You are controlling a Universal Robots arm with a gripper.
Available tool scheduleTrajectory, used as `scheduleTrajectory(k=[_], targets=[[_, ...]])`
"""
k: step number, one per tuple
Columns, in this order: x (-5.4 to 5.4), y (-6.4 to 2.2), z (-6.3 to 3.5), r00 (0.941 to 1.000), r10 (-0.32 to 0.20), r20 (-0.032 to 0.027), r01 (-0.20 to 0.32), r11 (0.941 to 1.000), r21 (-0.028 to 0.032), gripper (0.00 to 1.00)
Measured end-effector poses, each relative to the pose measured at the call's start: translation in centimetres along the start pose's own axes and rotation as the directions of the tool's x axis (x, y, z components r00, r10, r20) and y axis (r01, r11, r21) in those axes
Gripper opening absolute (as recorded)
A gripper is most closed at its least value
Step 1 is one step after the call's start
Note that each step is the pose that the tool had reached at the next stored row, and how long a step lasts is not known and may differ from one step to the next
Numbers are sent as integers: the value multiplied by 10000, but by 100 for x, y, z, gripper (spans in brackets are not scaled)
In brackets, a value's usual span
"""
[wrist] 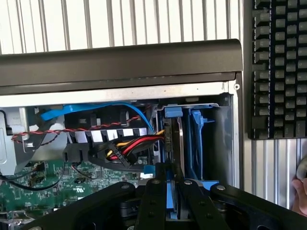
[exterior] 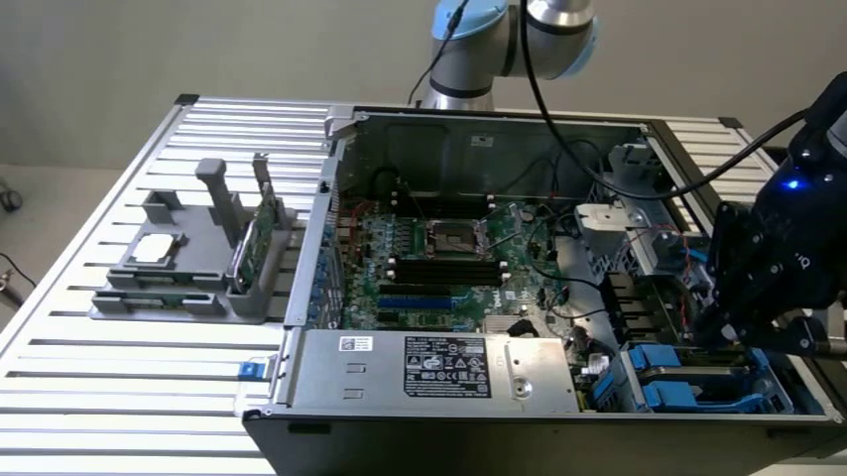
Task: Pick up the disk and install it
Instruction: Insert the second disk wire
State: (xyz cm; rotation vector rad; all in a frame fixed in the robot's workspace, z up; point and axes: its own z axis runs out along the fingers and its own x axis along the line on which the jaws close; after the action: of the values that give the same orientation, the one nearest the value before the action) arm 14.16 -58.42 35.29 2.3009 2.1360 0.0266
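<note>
A: Where does the exterior view sit?
B: High, off the arm, looking down at the open case [exterior: 530,268] on the bench [exterior: 119,367].
A: And the wrist view?
B: Close in, past the hand [wrist: 173,191] into the drive bay [wrist: 192,139], which both views share.

Disk [wrist: 173,143] edged in glossy blue plastic; case [exterior: 437,367] bare grey metal; table [exterior: 133,397] ribbed, shiny aluminium.

Even, soft indoor light; the slatted table [exterior: 119,367] glares pale, the open case's [exterior: 437,149] interior stays dim.
</note>
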Motion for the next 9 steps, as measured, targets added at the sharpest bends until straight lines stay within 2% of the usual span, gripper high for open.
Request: scheduleTrajectory(k=[6,9], targets=[[-12,0,51,10000,-8,-28,7,9998,-180,16],[-15,0,72,10000,-17,-71,15,9996,-281,16]])
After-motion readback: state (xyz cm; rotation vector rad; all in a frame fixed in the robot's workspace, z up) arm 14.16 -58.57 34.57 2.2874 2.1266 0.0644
